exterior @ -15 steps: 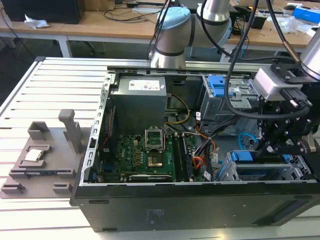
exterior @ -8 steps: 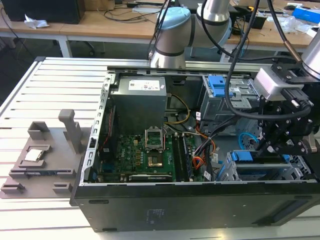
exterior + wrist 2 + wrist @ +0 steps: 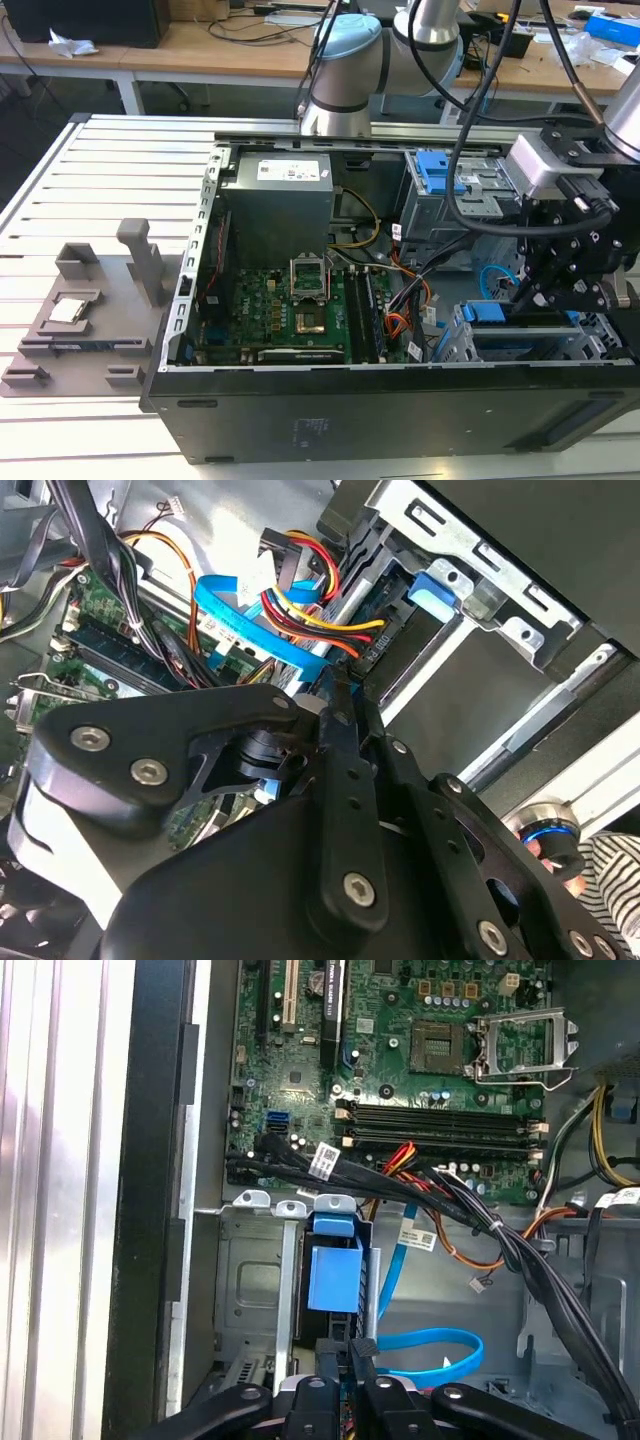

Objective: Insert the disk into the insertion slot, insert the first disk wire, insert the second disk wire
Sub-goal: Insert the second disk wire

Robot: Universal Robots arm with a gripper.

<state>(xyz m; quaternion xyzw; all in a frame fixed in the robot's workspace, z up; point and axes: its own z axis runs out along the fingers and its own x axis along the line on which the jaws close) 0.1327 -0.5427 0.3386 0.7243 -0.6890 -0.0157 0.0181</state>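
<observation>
The disk [image 3: 520,335] sits in the insertion slot [image 3: 455,345], the grey perforated cage at the front corner of the open computer case [image 3: 380,410] on the exterior view's right; its long axis runs along the case's front edge, and its blue caddy end [image 3: 335,1275] faces the motherboard [image 3: 290,310]. The gripper [image 3: 525,290] hangs just above that caddy end, with its black fingers [image 3: 362,1355] drawn close together; what, if anything, they pinch cannot be told. In the first wrist view a light-blue flat cable [image 3: 435,1355] loops just beside the fingertips, and a thick black wire bundle [image 3: 480,1225] crosses between the cage and the motherboard. In the second wrist view red, yellow and orange wires [image 3: 310,605] crowd against the caddy end near the fingertips. A taller grey bay with a blue latch [image 3: 440,175] stands farther back, beside the power supply [image 3: 280,200]. A grey fixture [image 3: 85,315] lies on the slatted tabletop [image 3: 110,170], well apart from the case.
</observation>
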